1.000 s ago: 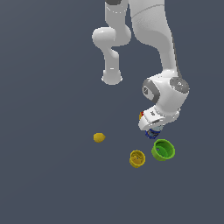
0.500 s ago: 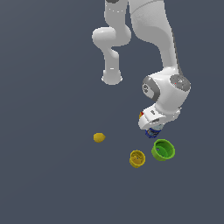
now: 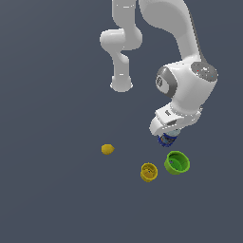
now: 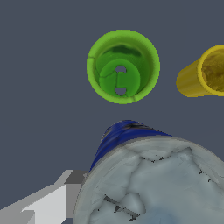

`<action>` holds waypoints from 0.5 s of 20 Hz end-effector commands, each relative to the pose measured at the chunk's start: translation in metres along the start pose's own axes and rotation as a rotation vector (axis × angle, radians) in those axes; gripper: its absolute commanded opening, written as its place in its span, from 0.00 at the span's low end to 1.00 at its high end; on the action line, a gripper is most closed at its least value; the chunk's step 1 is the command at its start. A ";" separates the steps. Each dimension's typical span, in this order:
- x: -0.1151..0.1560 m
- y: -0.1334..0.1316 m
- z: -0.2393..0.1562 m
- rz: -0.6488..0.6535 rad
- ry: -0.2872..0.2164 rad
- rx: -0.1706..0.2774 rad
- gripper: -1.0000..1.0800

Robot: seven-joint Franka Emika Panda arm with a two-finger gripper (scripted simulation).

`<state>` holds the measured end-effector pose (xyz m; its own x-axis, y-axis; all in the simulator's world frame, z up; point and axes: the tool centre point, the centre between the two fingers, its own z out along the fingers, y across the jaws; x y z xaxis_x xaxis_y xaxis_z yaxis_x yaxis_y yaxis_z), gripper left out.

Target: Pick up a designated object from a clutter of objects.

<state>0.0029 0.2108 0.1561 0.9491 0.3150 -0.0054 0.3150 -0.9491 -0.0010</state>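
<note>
The blue can (image 3: 167, 139) hangs between the fingers of my gripper (image 3: 167, 136), a little above the floor. In the wrist view its silvery-white top (image 4: 153, 183) fills the near field, with its blue side (image 4: 118, 135) showing behind. One grey finger (image 4: 48, 199) lies against the can's side. The gripper is shut on the can. The green cup (image 3: 177, 163) and the yellow cup (image 3: 149, 172) stand just below the can in the exterior view. The yellow lemon-like ball (image 3: 107, 149) lies further to that view's left. The multicoloured cube is hidden.
The arm's white base (image 3: 121, 84) stands at the back. In the wrist view the green cup (image 4: 123, 66) stands upright and open, and the yellow cup (image 4: 203, 72) appears tilted beside it. A plain dark grey floor (image 3: 52, 190) lies all around.
The gripper has risen slightly and shifted a little to the exterior view's right, carrying the blue can up with it. The cups and the ball have not moved.
</note>
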 end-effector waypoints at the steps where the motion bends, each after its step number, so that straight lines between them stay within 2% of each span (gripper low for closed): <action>1: 0.004 0.008 -0.027 0.000 0.005 0.001 0.00; 10: 0.019 0.037 -0.124 -0.001 0.005 0.002 0.00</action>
<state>0.0287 0.1854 0.2612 0.9490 0.3153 -0.0039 0.3153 -0.9490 -0.0025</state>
